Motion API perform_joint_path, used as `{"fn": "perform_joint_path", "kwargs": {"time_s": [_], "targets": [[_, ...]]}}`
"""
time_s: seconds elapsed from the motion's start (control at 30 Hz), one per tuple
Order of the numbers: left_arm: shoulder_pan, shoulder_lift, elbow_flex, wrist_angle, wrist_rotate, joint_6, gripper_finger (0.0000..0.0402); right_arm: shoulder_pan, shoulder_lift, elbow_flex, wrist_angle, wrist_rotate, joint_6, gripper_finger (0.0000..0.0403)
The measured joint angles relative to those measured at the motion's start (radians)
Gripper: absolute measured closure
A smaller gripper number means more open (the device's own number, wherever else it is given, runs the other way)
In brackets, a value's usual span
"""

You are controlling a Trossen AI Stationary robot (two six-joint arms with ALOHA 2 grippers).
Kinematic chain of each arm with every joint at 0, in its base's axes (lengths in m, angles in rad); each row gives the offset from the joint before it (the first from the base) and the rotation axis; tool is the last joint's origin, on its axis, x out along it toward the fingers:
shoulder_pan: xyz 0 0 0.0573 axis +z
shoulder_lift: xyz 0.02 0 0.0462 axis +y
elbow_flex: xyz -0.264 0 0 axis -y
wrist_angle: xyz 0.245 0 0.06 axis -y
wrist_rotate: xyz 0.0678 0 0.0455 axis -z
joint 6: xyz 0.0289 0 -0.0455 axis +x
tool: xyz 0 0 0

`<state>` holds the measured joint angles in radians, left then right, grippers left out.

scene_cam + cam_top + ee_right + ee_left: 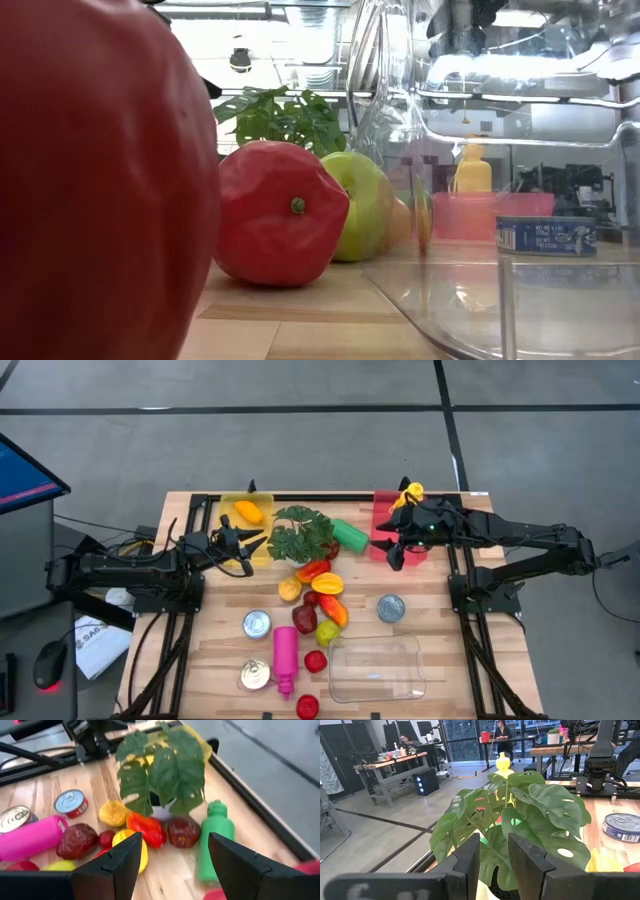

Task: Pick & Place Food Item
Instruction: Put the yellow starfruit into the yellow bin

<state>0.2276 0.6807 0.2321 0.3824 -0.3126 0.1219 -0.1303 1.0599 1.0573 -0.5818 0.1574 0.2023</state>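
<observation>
**Bins, Plant and Scattered Food Across the Table**

At the back left stands a yellow bin (pixel 243 520) holding an orange food item (pixel 249 512). The left gripper (pixel 252 543) hovers just beside it, its fingers (pixel 470 862) a narrow gap apart with nothing between them, pointing at the potted plant (pixel 303 535). Beside the plant a green bottle (pixel 350 535) lies on its side. In front, a cluster of food runs down the table centre: a red-orange pepper (pixel 313 570), a yellow piece (pixel 290 589), a dark red piece (pixel 305 618) and a green apple (pixel 327 632). A pink bottle (pixel 285 656) lies just right of two cans (pixel 257 624). The clear tray (pixel 377 667) at the front holds nothing. At the back right, a pink bin (pixel 386 532) sits under the right gripper (pixel 398 552), whose fingers (pixel 115 865) stand well apart and empty; the arm hides most of the bin's inside. A yellow object (pixel 410 494) rises at its far edge.

In the low view, a red shape (pixel 100 180) blocks the left side.
</observation>
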Motion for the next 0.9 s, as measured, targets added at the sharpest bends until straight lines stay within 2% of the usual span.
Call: {"fn": "perform_joint_path", "kwargs": {"time_s": [0.33,0.9], "targets": [[0.000,0.000,0.000,0.000,0.000,0.000,0.0312,-0.002,0.040,-0.002,-0.135,0.002,0.207,0.0179],[0.000,0.000,0.000,0.022,0.000,0.000,0.0312,-0.021,0.059,0.000,-0.059,0.001,0.149,0.0179]]}}
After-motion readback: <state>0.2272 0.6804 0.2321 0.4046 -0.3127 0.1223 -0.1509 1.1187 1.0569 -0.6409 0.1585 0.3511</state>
